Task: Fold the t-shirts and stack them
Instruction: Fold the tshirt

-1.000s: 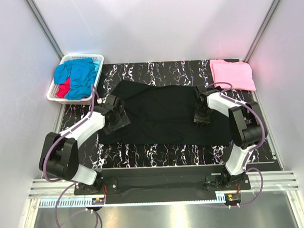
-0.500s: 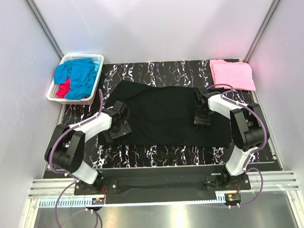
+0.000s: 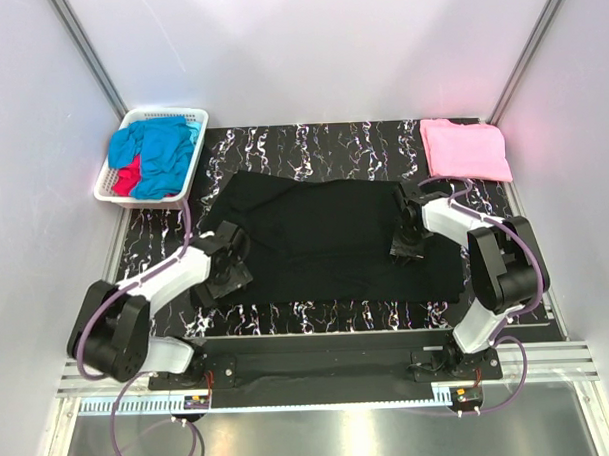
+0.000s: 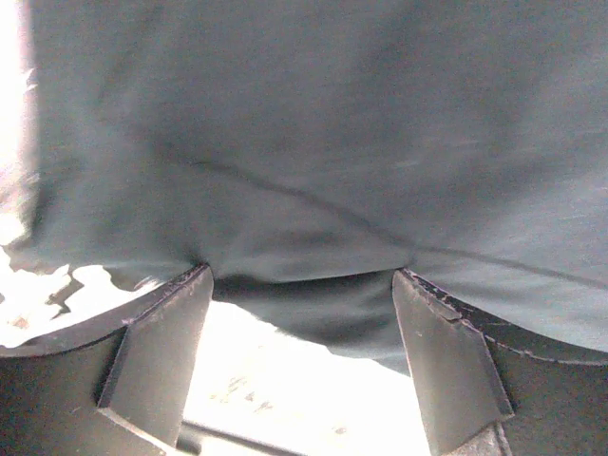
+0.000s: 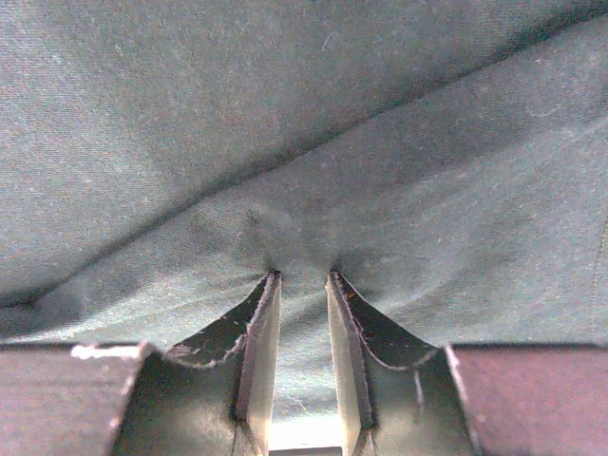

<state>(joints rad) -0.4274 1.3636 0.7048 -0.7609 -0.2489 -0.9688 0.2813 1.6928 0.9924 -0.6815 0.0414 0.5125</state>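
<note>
The large black t-shirt lies spread flat across the middle of the table. My left gripper is at its near-left edge; in the left wrist view the gripper is wide open, with the shirt's hem lying between the fingertips. My right gripper is on the shirt's right part; in the right wrist view it is shut on a pucker of the black cloth. A folded pink t-shirt lies at the back right. Bright blue and red t-shirts lie bunched in the basket.
The white slotted basket stands at the back left, on the corner of the black marbled table. Pale walls enclose the cell on three sides. Both arm bases are bolted to the near rail.
Both grippers have moved toward the near edge, the left one farther, and the black t-shirt has shifted nearer with them. The pink shirt and the basket have not moved.
</note>
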